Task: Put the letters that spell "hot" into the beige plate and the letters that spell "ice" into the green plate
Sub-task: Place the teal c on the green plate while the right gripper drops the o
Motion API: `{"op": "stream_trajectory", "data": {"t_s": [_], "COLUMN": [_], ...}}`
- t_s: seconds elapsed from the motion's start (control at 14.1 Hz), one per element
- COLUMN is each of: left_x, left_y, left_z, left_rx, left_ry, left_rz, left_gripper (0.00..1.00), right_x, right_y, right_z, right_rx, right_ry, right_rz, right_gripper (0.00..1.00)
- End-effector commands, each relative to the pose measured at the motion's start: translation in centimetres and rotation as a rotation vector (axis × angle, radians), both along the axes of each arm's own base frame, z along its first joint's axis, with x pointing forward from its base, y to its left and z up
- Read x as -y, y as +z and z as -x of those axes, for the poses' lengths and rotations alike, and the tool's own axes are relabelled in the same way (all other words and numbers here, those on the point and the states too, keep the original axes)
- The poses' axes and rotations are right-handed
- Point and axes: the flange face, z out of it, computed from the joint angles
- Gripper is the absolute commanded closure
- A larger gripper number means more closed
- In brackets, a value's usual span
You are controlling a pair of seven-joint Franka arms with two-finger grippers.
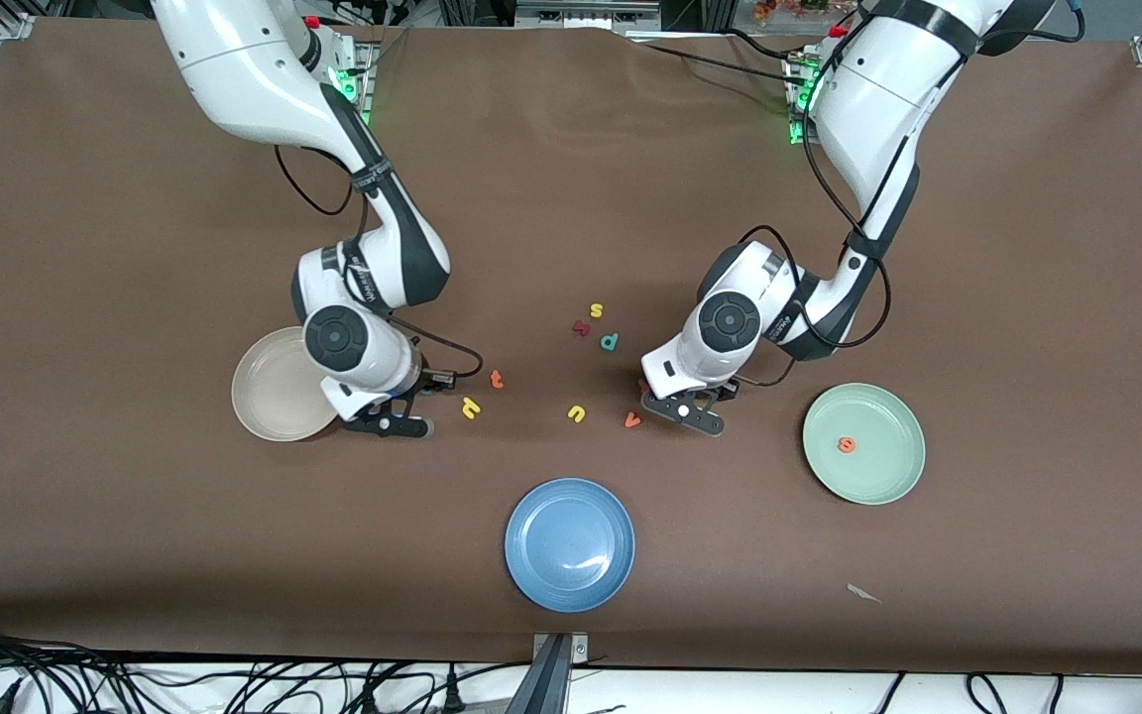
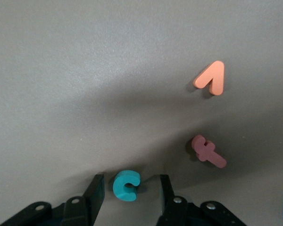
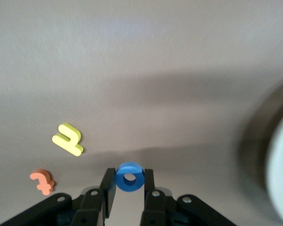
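Note:
My right gripper [image 3: 129,175] is shut on the blue o [image 3: 129,178], low over the table beside the beige plate [image 1: 269,402]. The yellow h [image 1: 472,408] and orange t [image 1: 497,378] lie close by. My left gripper [image 2: 131,181] stands open around the teal c [image 2: 127,185], with a gap on each side. The c rests on the table, hidden under the left arm in the front view. The orange e [image 1: 846,445] lies in the green plate [image 1: 888,466]. Dark red letters lie at the gripper [image 2: 208,151] and mid-table [image 1: 582,327]; I cannot tell which is the i.
An orange v [image 1: 632,419] and a yellow u [image 1: 576,414] lie between the two grippers. A yellow s [image 1: 596,310] and a teal p [image 1: 610,342] sit farther from the camera. A blue plate [image 1: 531,570] stands nearest the camera.

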Motion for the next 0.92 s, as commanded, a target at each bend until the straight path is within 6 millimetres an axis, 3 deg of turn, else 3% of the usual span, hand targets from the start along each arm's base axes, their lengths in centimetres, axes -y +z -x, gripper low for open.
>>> {"op": "stream_trajectory", "data": {"t_s": [0.0,0.07,0.14,0.21,0.43,0.64,0.85], "left_x": [-0.5,-0.4,-0.5,-0.6,-1.9,-4.7,-10.7], "left_y": [-0.5,-0.4,-0.3,-0.2,1.0,5.3,8.6], "left_z": [0.1,0.1,0.0,-0.1,-1.0,-2.8,-5.1], "left_rx": [-0.007,-0.005,-0.007,-0.010,-0.006,-0.003,-0.003], "left_ry": [-0.003,-0.009,-0.021,-0.026,-0.020,0.018,0.056], "left_rz": [0.001,0.002,0.002,-0.001,-0.003,-0.027,-0.037], "left_gripper": [0.52,0.65,0.88,0.99,1.00,1.00,1.00], "right_x": [3.4,5.1,6.6,8.4,13.1,15.8,17.2], "right_y": [3.2,4.3,5.6,5.6,5.8,4.9,2.8], "right_z": [-1.4,-1.9,-2.2,-2.1,-2.0,-1.6,0.0], "right_rx": [0.002,0.000,0.001,-0.035,-0.054,-0.050,-0.002], "right_ry": [0.085,0.108,0.140,0.184,0.215,0.227,0.239], "right_rz": [0.001,0.009,0.013,0.023,0.036,0.046,0.046], "right_gripper": [0.83,0.83,0.83,0.83,0.83,0.83,0.83]}}
